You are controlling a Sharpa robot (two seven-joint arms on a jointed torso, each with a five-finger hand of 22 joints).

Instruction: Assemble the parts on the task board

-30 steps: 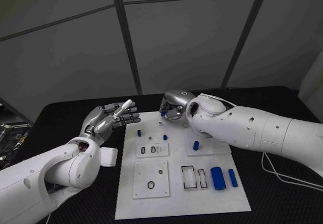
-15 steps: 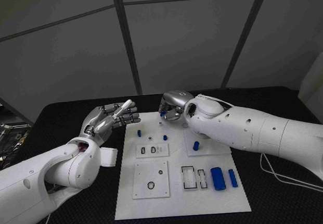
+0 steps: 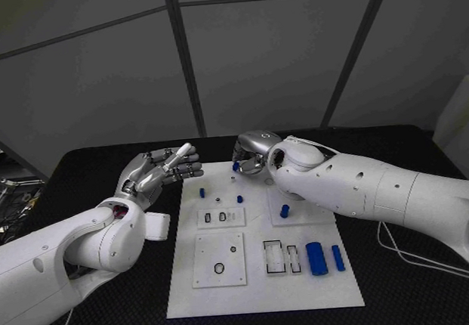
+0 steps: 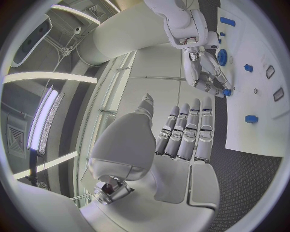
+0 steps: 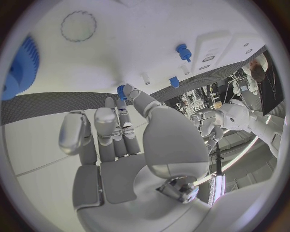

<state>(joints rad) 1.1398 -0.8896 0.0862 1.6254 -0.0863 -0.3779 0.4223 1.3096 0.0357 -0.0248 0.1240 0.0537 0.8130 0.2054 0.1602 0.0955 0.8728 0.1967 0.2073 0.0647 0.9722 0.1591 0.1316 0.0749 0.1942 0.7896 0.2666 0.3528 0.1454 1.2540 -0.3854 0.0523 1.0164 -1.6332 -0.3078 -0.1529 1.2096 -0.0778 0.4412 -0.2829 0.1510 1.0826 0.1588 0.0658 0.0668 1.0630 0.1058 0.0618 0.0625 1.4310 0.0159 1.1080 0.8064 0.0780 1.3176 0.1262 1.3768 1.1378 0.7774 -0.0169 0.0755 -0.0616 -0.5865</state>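
The white task board (image 3: 264,290) lies in the middle of the black table. My right hand (image 3: 253,153) hovers over the board's far end and pinches a small blue part (image 3: 236,164) between thumb and a fingertip; the right wrist view shows the same part (image 5: 121,91) at the fingertips of that hand (image 5: 130,145). My left hand (image 3: 164,168) is raised beside the board's far left corner, fingers straight and side by side, holding nothing; in the left wrist view the left hand (image 4: 181,140) is bare, and the right hand (image 4: 205,67) shows beyond it with the blue part (image 4: 226,92).
Small blue pegs (image 3: 202,192) (image 3: 239,199) (image 3: 284,211) stand on the board's far half. Two blue cylinders (image 3: 316,258) (image 3: 338,257) lie near its right edge, a black ring (image 3: 219,269) on a near plate. A blue gear (image 5: 21,67) sits on the board. The white block (image 3: 159,227) left of the board is part of my left arm.
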